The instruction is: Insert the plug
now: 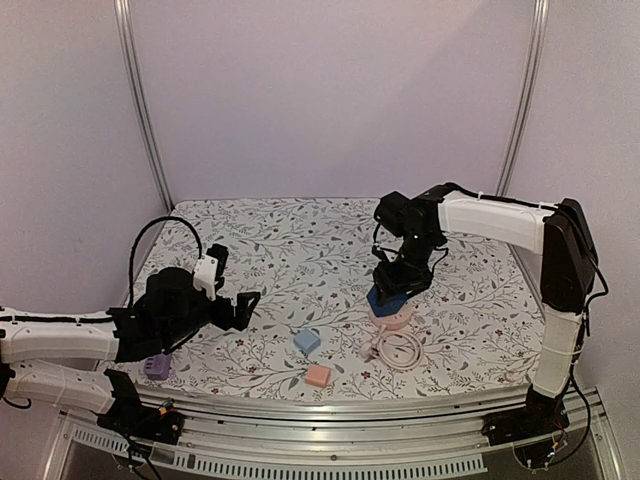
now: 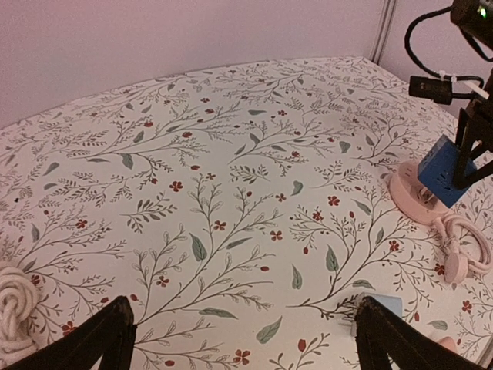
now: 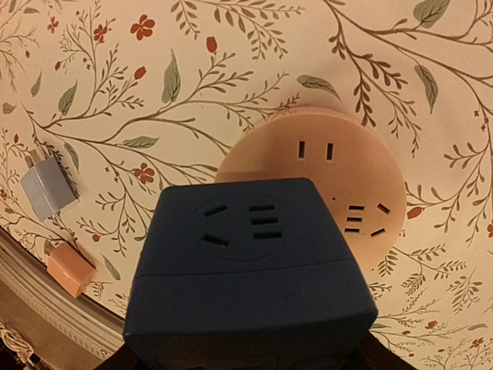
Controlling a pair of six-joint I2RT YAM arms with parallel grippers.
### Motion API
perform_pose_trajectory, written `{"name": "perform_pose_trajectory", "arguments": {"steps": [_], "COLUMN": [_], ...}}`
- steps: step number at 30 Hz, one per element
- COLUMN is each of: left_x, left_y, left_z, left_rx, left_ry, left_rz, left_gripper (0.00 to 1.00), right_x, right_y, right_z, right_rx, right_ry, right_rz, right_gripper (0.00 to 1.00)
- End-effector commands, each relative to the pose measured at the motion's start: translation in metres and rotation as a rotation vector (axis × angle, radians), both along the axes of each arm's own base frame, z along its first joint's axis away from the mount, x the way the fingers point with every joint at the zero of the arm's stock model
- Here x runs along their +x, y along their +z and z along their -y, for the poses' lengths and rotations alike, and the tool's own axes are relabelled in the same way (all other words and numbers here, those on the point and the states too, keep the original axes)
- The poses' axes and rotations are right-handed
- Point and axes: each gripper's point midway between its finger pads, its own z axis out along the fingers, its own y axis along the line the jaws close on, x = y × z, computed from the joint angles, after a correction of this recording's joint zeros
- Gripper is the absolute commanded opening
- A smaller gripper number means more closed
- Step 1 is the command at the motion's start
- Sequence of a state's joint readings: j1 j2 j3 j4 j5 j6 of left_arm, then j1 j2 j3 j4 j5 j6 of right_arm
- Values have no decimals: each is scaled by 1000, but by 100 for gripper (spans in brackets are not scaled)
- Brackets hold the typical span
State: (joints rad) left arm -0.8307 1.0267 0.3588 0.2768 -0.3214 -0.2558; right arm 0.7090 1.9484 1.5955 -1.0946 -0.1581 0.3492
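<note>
Two pincers: right pincer (image 1: 398, 285), centre-right, gripping blue plug cube (image 1: 383, 297) over pink socket (image 1: 395, 320); left pincer (image 1: 232, 280) wide, empty.

I see the blue plug (image 3: 246, 270) as smooth, matt plastic, and the pink socket (image 3: 362, 177) as smooth plastic too. Around the socket, the floral cover (image 2: 231, 154) reads as matt cloth. The rail (image 1: 350, 412) nearer than the socket is dull metal.

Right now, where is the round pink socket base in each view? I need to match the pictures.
Top external: pink socket base at centre-right, under the blue cube.
Left wrist: the base at the right edge, beneath the cube.
Right wrist: the base at upper centre-right, behind the cube.
Shared landmark: the blue cube.
</note>
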Motion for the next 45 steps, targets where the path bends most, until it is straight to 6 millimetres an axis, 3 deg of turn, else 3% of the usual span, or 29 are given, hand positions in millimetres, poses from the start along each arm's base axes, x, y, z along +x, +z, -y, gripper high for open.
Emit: {"name": "perform_pose_trajectory", "arguments": {"steps": [1, 19, 45], "left_x": [0, 0, 1], "left_y": [-5, -6, -9], "left_z": [-4, -4, -5], "left_rx": [-5, -3, 5], "left_ry": [4, 4, 8], "left_rz": [-7, -9, -9], "left_gripper": [99, 100, 100], "right_x": [-7, -10, -1], "right_y": [-11, 0, -20], "right_z": [12, 17, 21], "right_rx": [-63, -57, -174], "right_ry": [7, -1, -10], "right_rz": [-2, 24, 15], "right_gripper": [0, 0, 0]}}
